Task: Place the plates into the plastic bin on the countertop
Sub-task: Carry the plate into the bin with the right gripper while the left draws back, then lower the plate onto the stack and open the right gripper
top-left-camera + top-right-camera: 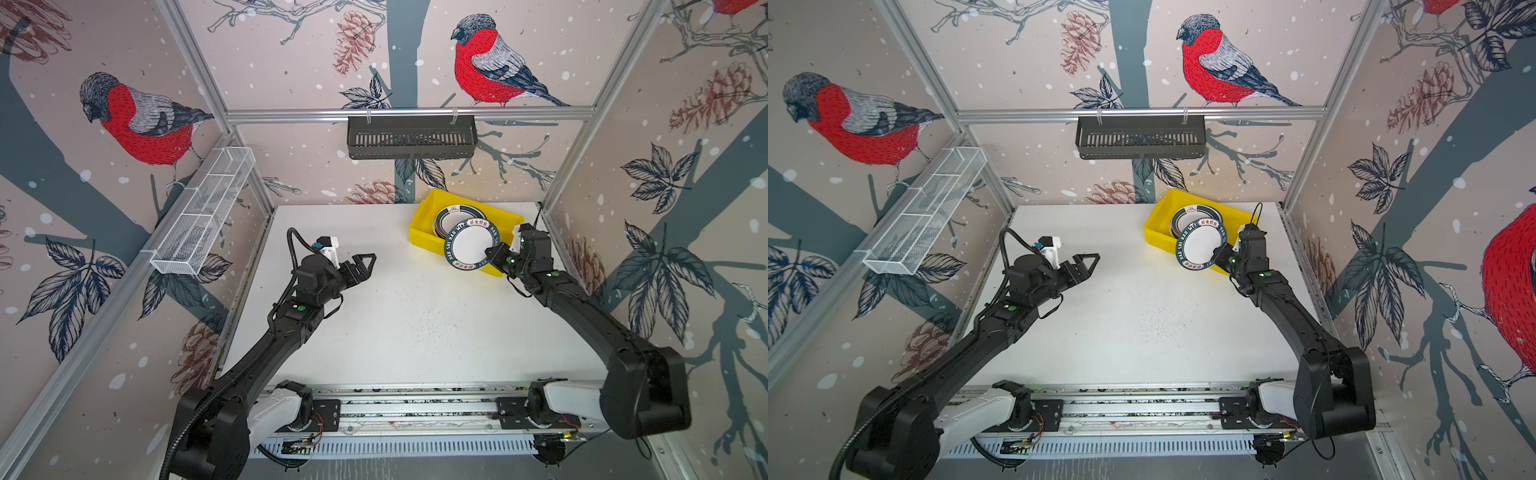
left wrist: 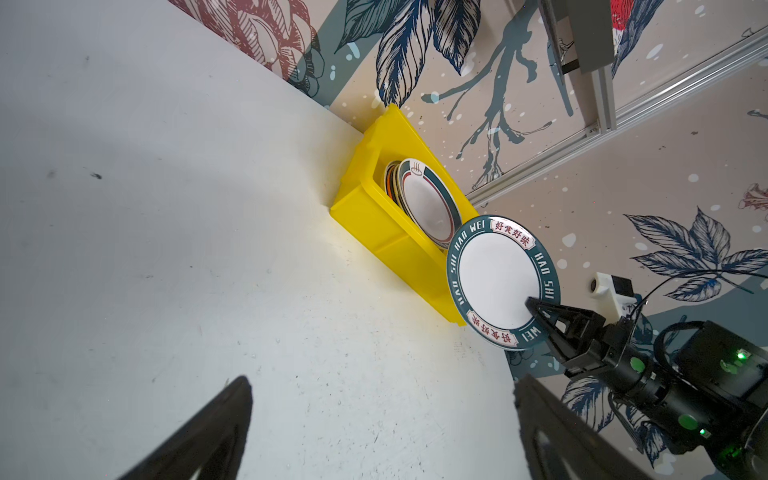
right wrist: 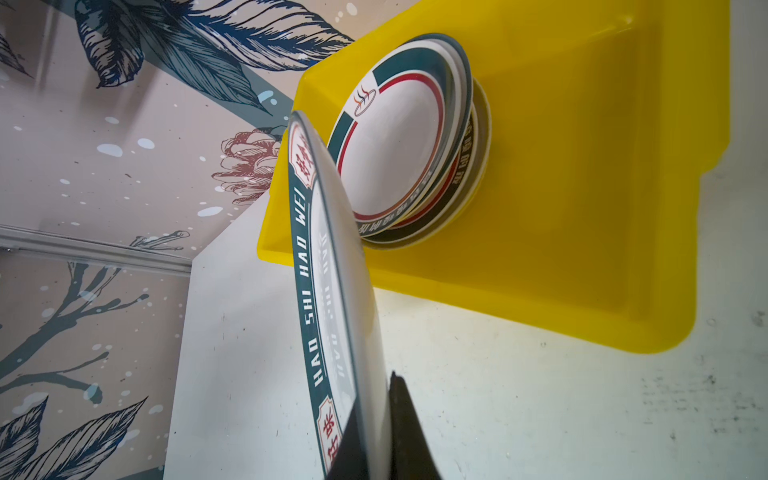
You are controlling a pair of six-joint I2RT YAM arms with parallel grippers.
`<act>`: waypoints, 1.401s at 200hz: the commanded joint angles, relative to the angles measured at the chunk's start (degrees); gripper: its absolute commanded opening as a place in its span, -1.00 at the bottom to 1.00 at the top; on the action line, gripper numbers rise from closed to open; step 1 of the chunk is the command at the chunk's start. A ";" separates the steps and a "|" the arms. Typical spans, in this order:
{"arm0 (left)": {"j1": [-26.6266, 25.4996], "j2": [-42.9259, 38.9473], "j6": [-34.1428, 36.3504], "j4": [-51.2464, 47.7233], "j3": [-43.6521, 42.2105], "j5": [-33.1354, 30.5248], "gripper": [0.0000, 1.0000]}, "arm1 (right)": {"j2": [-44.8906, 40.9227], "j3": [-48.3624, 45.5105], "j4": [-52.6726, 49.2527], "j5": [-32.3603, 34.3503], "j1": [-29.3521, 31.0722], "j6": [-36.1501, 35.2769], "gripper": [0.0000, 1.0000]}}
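Left of centre in a top view, the left gripper (image 1: 365,266) hangs open and empty over the surface (image 1: 395,324). At right, the right gripper (image 1: 492,255) pinches a tilted lettered plate (image 1: 467,245) by its rim, overhanging the near wall of the yellow bin (image 1: 419,237). Best to carry it further in, level it over the stacked plates (image 1: 455,212), and release low.

A plate (image 1: 468,248) gripped in the right jaws stands just ahead of them, tilted over the near rim of the plastic bin (image 1: 420,237) at the worktop's (image 1: 395,328) far right corner. Beyond it, a stack of plates (image 1: 455,212) lies inside the bin. The left jaws hang over the worktop, well apart to the left. A slotted basket (image 1: 411,139) hangs on the wall behind the bin.
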 commanded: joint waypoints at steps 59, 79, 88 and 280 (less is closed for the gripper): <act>0.10 -8.41 4.29 -6.38 -2.87 -9.26 0.95 | 7.72 4.55 7.09 2.54 -2.01 1.51 -1.00; 0.37 -9.74 3.98 -5.54 -4.30 -10.16 0.95 | 11.03 5.64 8.28 2.10 -2.38 2.13 -1.00; 0.37 -10.14 3.95 -5.66 -4.50 -10.33 0.95 | 12.60 6.34 8.65 2.03 -2.38 2.13 -1.00; 0.45 -8.15 4.38 -6.23 -3.44 -10.27 0.95 | 34.26 25.49 3.27 -1.51 -2.14 -2.95 0.02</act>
